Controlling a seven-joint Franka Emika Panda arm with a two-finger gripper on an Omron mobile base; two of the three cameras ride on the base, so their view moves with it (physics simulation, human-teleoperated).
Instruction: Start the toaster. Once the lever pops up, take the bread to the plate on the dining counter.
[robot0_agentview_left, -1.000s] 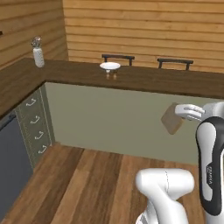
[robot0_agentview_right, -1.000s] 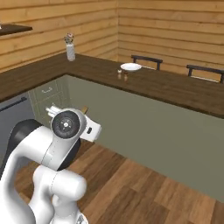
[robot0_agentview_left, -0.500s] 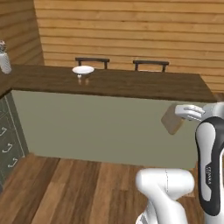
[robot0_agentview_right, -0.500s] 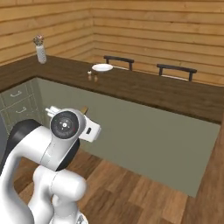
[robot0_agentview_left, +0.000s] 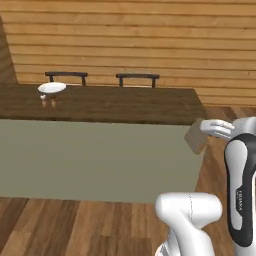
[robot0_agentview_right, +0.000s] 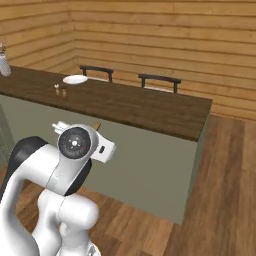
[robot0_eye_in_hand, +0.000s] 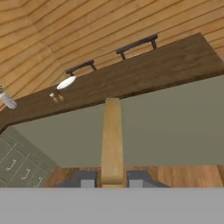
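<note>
Presently the gripper (robot0_eye_in_hand: 112, 180) is closed on the bread (robot0_eye_in_hand: 112, 140), slice held edge-on betw. both fingers, clear of the dining counter (robot0_agentview_left: 125, 105). Plate (robot0_agentview_left: 52, 88) sits on counter's far left end, well apart from bread, two small shakers (robot0_agentview_left: 48, 97) just beside it.

the dining counter (robot0_agentview_left: 115, 103) has a dark brown plank top and a plain pale grey-green front. on it, the plate (robot0_agentview_left: 52, 88) is plain white. behind the counter, the wall (robot0_agentview_left: 150, 45) is warm tan horizontal boards and two chair backs (robot0_agentview_left: 137, 77) are black. the bread (robot0_eye_in_hand: 112, 140) is tan-brown; the floor (robot0_agentview_left: 75, 230) is reddish-brown planks.
</note>
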